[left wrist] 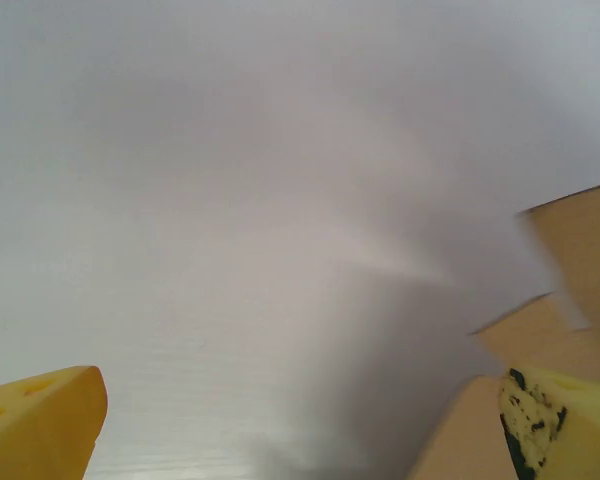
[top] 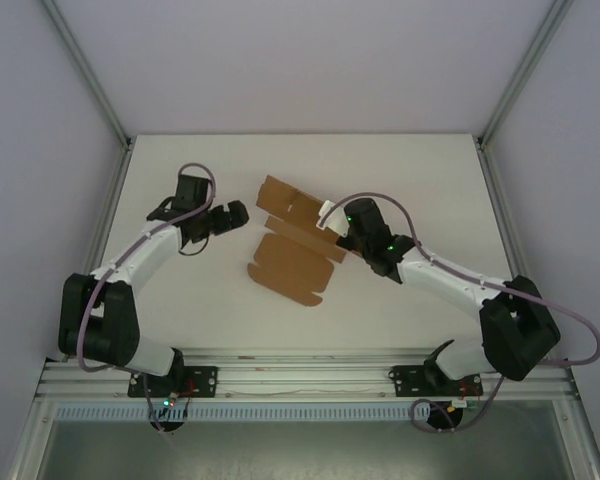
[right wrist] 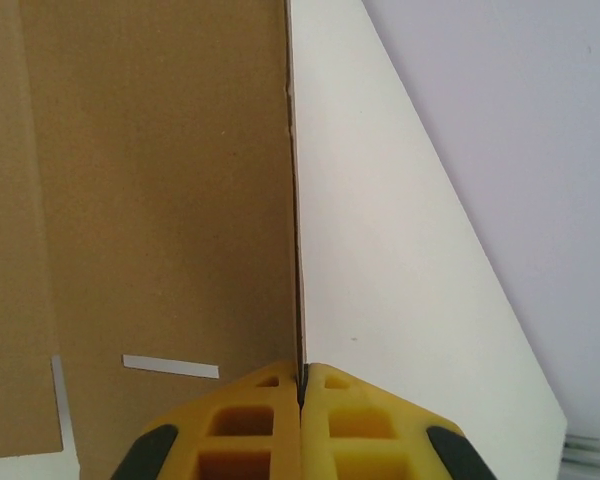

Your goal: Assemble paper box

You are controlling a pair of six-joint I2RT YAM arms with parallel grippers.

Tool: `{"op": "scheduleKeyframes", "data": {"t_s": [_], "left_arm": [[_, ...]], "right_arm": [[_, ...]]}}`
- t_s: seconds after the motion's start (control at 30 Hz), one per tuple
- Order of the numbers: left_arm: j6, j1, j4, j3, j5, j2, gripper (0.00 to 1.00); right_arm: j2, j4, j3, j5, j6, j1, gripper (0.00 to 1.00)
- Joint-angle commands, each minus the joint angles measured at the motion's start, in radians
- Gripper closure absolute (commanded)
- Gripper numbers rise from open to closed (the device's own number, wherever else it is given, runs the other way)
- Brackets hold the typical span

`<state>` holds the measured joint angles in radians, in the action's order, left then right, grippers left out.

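Folding a side flap looks like the step in hand; the paper box [top: 292, 250] lies opened out and mostly flat in the middle of the table [top: 180, 300], between the two arms; right gripper [right wrist: 301, 372] is pinched tight on the thin edge of a panel at the box's right side; how far that panel is lifted, cannot tell; left gripper [top: 238, 215] is spread wide, holding nothing, just beside the box's left edge; next move, at a guess: right arm swings the flap over along its crease while the left pins the opposite panel; thin card may buckle or slide.
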<state>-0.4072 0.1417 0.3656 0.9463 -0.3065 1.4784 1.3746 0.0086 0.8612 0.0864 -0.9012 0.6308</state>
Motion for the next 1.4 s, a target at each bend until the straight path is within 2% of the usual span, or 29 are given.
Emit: {"op": "scheduleKeyframes", "data": {"t_s": [0.0, 0.1, 0.23, 0.4, 0.63, 0.8, 1.07, 1.17, 1.37], "left_arm": [[0.073, 0.004, -0.131, -0.013, -0.004, 0.027, 0.0], [0.092, 0.003, -0.189, -0.019, -0.001, 0.073, 0.0], [0.099, 0.006, -0.276, -0.025, -0.071, 0.122, 0.0], [0.093, 0.006, -0.382, -0.055, -0.097, 0.141, 0.0], [0.14, 0.005, -0.568, -0.132, -0.28, 0.129, 0.04], [0.162, 0.005, -0.637, -0.17, -0.4, 0.106, 0.04], [0.158, 0.034, -0.635, -0.136, -0.41, 0.169, 0.12], [0.142, 0.05, -0.684, -0.133, -0.439, 0.198, 0.15], [0.11, 0.075, -0.714, -0.084, -0.457, 0.29, 0.27]], "right_arm": [[-0.029, -0.002, 0.011, -0.081, 0.057, -0.021, 1.0], [-0.023, -0.026, 0.023, -0.106, 0.064, -0.033, 1.0], [-0.021, -0.036, 0.028, -0.125, 0.074, -0.04, 1.0], [-0.027, -0.05, 0.036, -0.145, 0.086, -0.046, 1.0], [-0.022, -0.045, 0.037, -0.146, 0.101, -0.058, 1.0], [-0.024, -0.054, 0.044, -0.157, 0.115, -0.06, 1.0], [-0.014, -0.076, 0.056, -0.187, 0.126, -0.059, 1.0], [-0.017, -0.067, 0.057, -0.209, 0.134, -0.06, 1.0], [-0.005, -0.081, 0.07, -0.23, 0.134, -0.059, 1.0]]}}
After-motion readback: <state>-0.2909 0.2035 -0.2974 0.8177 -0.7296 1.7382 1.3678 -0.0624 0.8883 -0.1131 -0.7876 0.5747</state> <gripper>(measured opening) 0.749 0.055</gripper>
